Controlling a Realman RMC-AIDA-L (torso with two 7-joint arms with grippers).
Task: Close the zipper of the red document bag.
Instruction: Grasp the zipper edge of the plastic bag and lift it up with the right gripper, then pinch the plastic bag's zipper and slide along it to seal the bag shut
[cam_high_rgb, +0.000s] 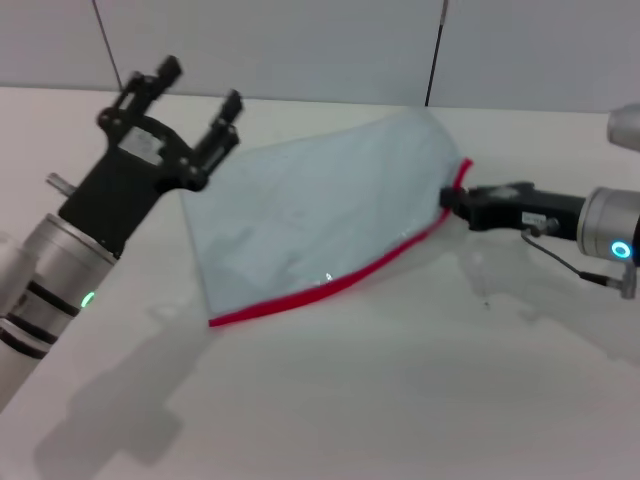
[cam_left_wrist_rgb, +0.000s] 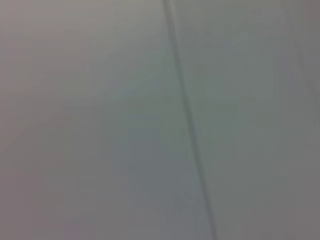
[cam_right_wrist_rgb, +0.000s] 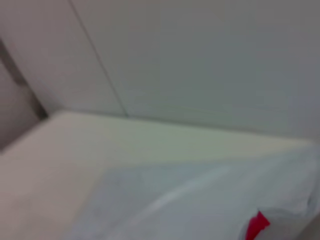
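The red document bag (cam_high_rgb: 310, 215), a translucent pale blue-grey pouch, lies on the white table with its right end lifted. The zipper (cam_high_rgb: 300, 295) is the red strip along its near long edge, curving up to the right corner. My right gripper (cam_high_rgb: 450, 198) comes in from the right and is shut on that raised red corner. My left gripper (cam_high_rgb: 198, 88) hangs open in the air above the bag's far left corner, holding nothing. The right wrist view shows the bag (cam_right_wrist_rgb: 200, 200) and a bit of the zipper (cam_right_wrist_rgb: 256, 226); the left wrist view shows only wall.
The white table (cam_high_rgb: 400, 400) stretches around the bag, with a grey panelled wall (cam_high_rgb: 300, 40) behind it. A dark seam in the wall (cam_left_wrist_rgb: 185, 110) runs down through the left wrist view.
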